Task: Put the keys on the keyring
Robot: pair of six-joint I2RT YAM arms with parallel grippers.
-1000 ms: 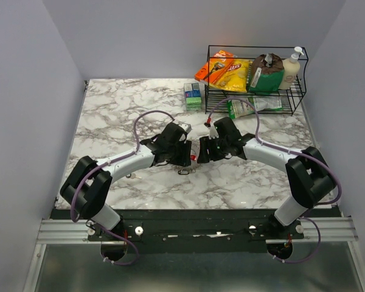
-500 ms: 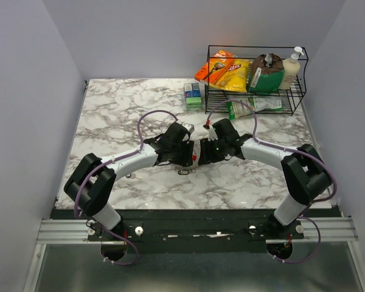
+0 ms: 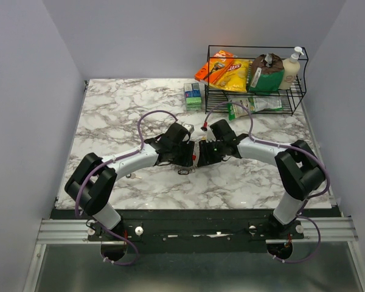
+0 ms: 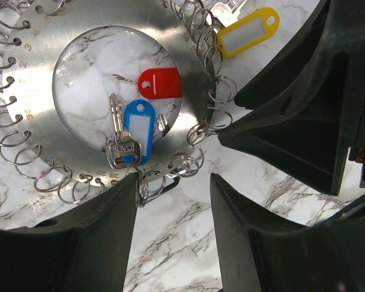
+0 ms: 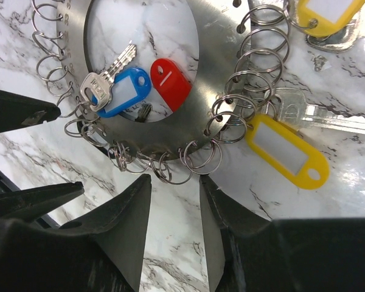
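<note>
2 hands meet nose to nose at the middle of the marble bench [image 3: 121,103], and the keyring [image 4: 30,67] lies flat on it under them. It is 1 flat steel disc with a round hole in the middle and many small split rings hooked along its rim.

Across the hole's edge, head on the steel disc and blade over the hole, lies 1 silver key [image 4: 117,137]. In the left wrist view its long axis runs nearly up and down, head low near the rim and blade toward the top of the frame. Its head touches 1 blue tag [image 4: 138,131], which lies alongside it. 1 red tag [image 4: 160,83] sits just above them, apart from the key.

Outside the rim the right wrist view shows 2 yellow tags: 1 [image 5: 286,151] just beside the split rings, the other [image 5: 325,11] cut by the top edge. A second silver key [image 5: 328,118] lies between them, long axis left to right, blade toward the right edge.

The left hand [image 4: 173,182] has its fingers apart, with a split ring at the gap's mouth beside one finger. The right hand [image 5: 175,182] is likewise spread, its fingertips just short of the rim rings, clamped on nothing.
</note>
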